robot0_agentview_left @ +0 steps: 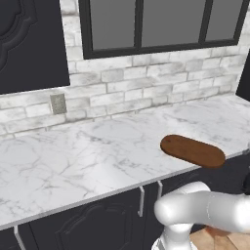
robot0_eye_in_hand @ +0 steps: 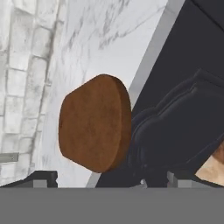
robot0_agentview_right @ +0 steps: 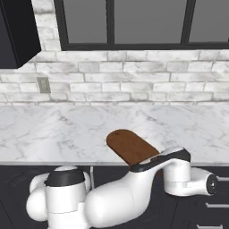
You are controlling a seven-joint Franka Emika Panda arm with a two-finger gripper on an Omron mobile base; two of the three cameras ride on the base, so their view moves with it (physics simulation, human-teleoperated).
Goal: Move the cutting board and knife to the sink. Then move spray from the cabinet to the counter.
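The brown wooden cutting board (robot0_agentview_left: 193,150) lies flat on the white marble counter (robot0_agentview_left: 93,146), right at its front edge. In the right base view the cutting board (robot0_agentview_right: 129,145) is partly covered by my forearm. My hand hangs low in front of the dark lower cabinets, to the right of the board and below the counter edge. In the hand view my gripper (robot0_eye_in_hand: 111,181) is open with nothing between its fingertips (robot0_eye_in_hand: 43,178), facing the rounded end of the cutting board (robot0_eye_in_hand: 94,124). The knife, sink and spray are out of view.
A whitewashed brick wall with a grey outlet (robot0_agentview_left: 58,103) and a black-framed window (robot0_agentview_left: 161,24) runs behind the counter. A dark upper cabinet with a carved panel (robot0_agentview_left: 29,44) hangs at the left. Dark lower cabinet doors with bar handles (robot0_agentview_left: 141,200) sit under the counter.
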